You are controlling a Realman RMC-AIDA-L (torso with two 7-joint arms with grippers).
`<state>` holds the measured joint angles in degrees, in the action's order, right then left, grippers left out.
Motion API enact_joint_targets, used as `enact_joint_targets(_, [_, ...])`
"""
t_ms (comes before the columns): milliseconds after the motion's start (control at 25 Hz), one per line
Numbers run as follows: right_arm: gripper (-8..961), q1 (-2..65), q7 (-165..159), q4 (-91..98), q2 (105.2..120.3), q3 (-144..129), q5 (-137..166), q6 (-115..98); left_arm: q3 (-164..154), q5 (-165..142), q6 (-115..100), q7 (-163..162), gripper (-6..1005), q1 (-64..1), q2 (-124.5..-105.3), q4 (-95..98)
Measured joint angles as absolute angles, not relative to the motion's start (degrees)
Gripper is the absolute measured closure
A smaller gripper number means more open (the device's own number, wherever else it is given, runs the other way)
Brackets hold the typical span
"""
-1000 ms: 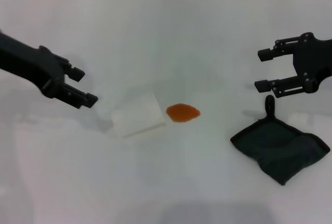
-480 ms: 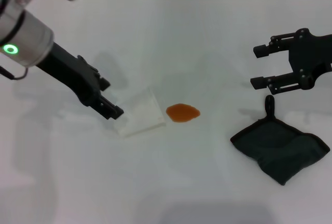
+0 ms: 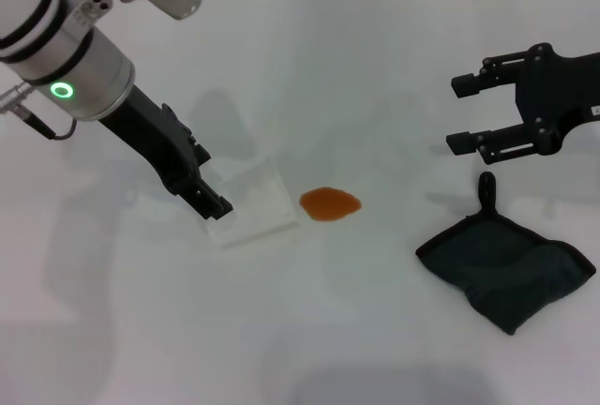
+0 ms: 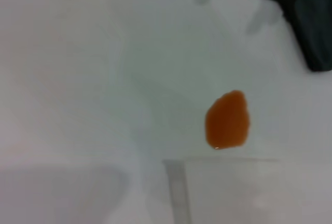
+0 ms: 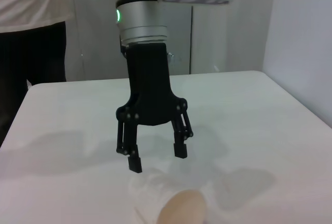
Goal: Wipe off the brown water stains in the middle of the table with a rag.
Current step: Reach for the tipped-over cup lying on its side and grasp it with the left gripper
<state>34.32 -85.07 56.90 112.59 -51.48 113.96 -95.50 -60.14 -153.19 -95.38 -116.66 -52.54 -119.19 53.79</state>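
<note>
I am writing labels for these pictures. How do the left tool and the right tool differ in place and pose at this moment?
The left tool reaches down to the lying paper cup, beside the brown stain; the right tool hangs above the table, behind the rag, touching nothing. The left tool points steeply down and inward; the right tool points sideways toward the table's middle. Both are black, open and empty.

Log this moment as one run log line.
left gripper: open over paper cup | right gripper: open above rag | stain: unwiped
</note>
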Motion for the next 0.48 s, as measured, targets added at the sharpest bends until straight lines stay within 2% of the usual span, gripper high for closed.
enact_joint_targets(480, [238, 34.4, -85.1, 57.0, 112.90, -51.9, 114.1, -95.0, -64.8, -152.7, -90.2, -116.9, 121, -54.5, -119.35, 48.7])
